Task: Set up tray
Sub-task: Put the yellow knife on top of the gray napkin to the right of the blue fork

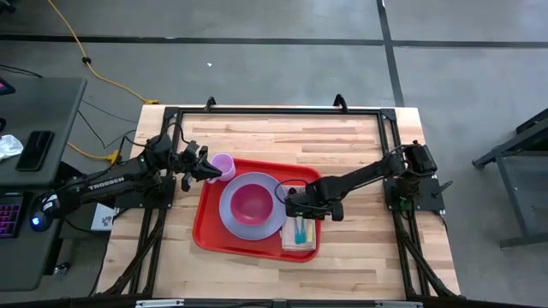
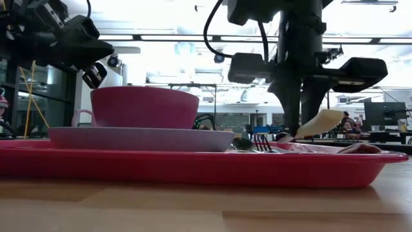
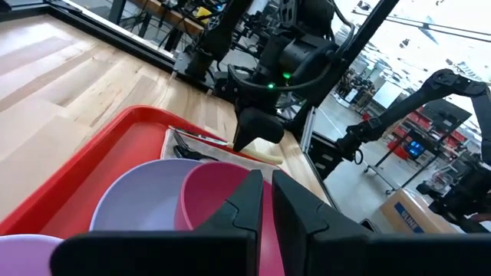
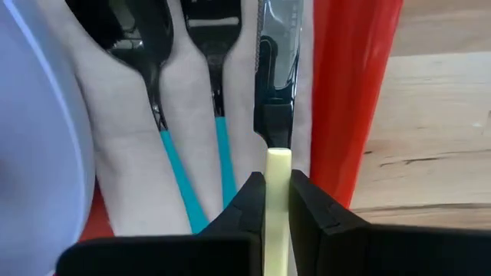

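Note:
The red tray (image 1: 208,233) lies mid-table. On it sits a lavender plate (image 1: 233,219) carrying a pink bowl (image 1: 253,203). A lavender cup (image 1: 224,164) stands at the tray's far left corner. A white napkin (image 4: 192,123) at the tray's right end carries a teal-handled spoon (image 4: 146,54), a fork (image 4: 211,46) and a knife (image 4: 276,69). My right gripper (image 4: 278,192) is over the napkin, shut on the knife's cream handle. My left gripper (image 1: 208,169) is slightly open and empty, raised just left of the cup. My right gripper pinches the knife's cream handle (image 4: 278,162) between its two fingers, coming from above. The handle runs along the gap between the fingers. The blade end lies on the napkin, and in the low view the handle (image 2: 322,122) slants up off it.
The table's black frame rail (image 1: 274,109) runs along the far edge. Bare wood lies on the far side of the tray and along the near edge. A desk with a keyboard and phone (image 1: 36,150) stands beyond the table's left edge.

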